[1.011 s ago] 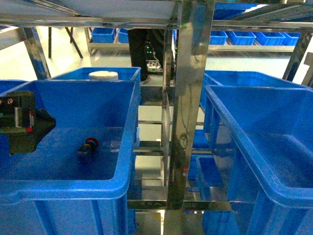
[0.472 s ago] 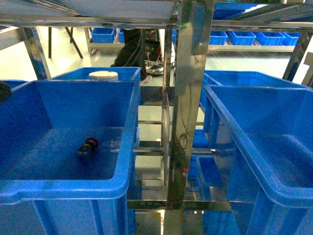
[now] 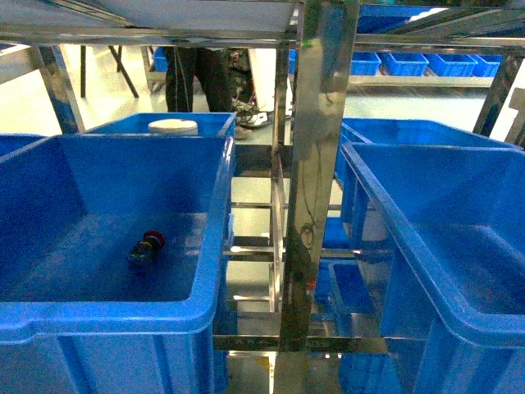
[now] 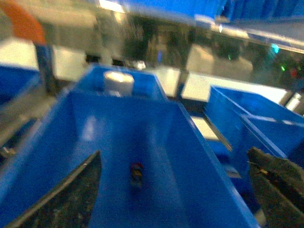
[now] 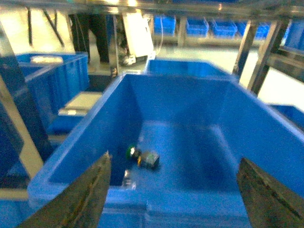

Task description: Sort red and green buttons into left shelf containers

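Observation:
The red button [image 3: 146, 249] lies on its side on the floor of the big blue bin [image 3: 215, 215] at the left; in the left wrist view the red button [image 4: 137, 172] shows blurred in that same bin [image 4: 199, 156]. My left gripper [image 4: 171, 202] hovers open over the bin's near end, holding nothing. The green button [image 5: 142, 156] lies in another large blue bin [image 5: 190, 99], near its left wall. My right gripper [image 5: 173, 199] is open and empty above that bin's near rim. Neither gripper appears in the head view, and the green button is hidden there.
A steel shelf upright [image 3: 316, 164] stands between the left bin and the right bin [image 3: 385, 222]. Behind the left bin is a second blue bin holding a white round lid [image 3: 173, 126]. Small blue trays [image 3: 410, 62] line a far shelf. A person's legs [image 3: 193, 78] stand in the background.
My left gripper, seen at the head view's left edge over the bin one second ago, has drawn back out of that view. The person in the background has stepped left.

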